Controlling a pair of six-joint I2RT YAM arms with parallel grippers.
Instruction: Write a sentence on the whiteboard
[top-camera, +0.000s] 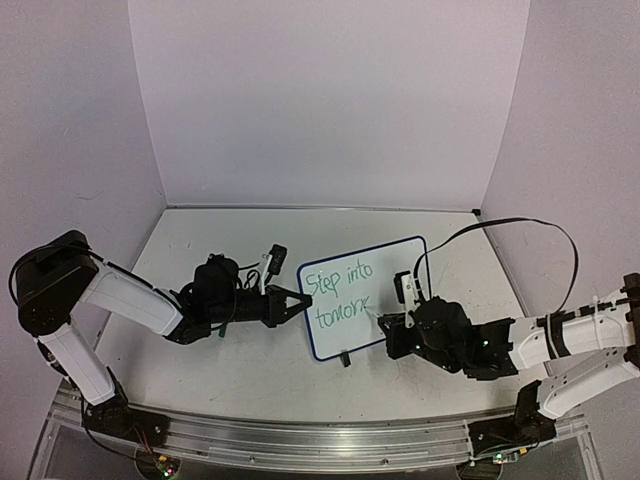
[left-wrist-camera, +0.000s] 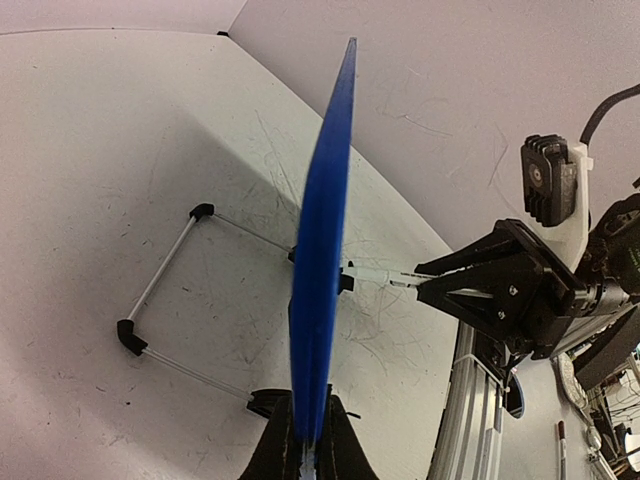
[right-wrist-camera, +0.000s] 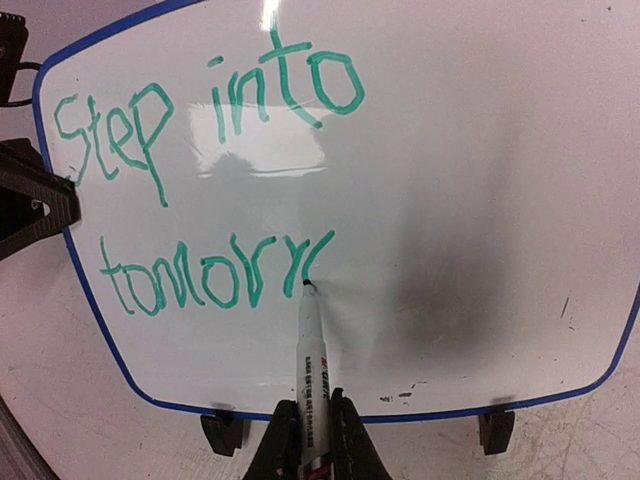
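Note:
The whiteboard (top-camera: 385, 275) stands tilted on the table, with a blue rim and two black feet. It also shows in the right wrist view (right-wrist-camera: 470, 180) and edge-on in the left wrist view (left-wrist-camera: 325, 230). The sentence (right-wrist-camera: 200, 110) reads "Step into" above "tomorr" in green; it shows small in the top view (top-camera: 338, 285). My left gripper (top-camera: 298, 301) is shut on the whiteboard's left edge, and shows in its wrist view (left-wrist-camera: 308, 440). My right gripper (right-wrist-camera: 310, 430) is shut on a white marker (right-wrist-camera: 311, 350) whose tip touches the board at the last "r". It shows in the top view (top-camera: 388, 330).
The board's wire stand (left-wrist-camera: 170, 290) rests on the scuffed tabletop behind the board. White walls enclose the back and sides. An aluminium rail (top-camera: 320, 440) runs along the near edge. A black cable (top-camera: 500, 225) loops from the right arm.

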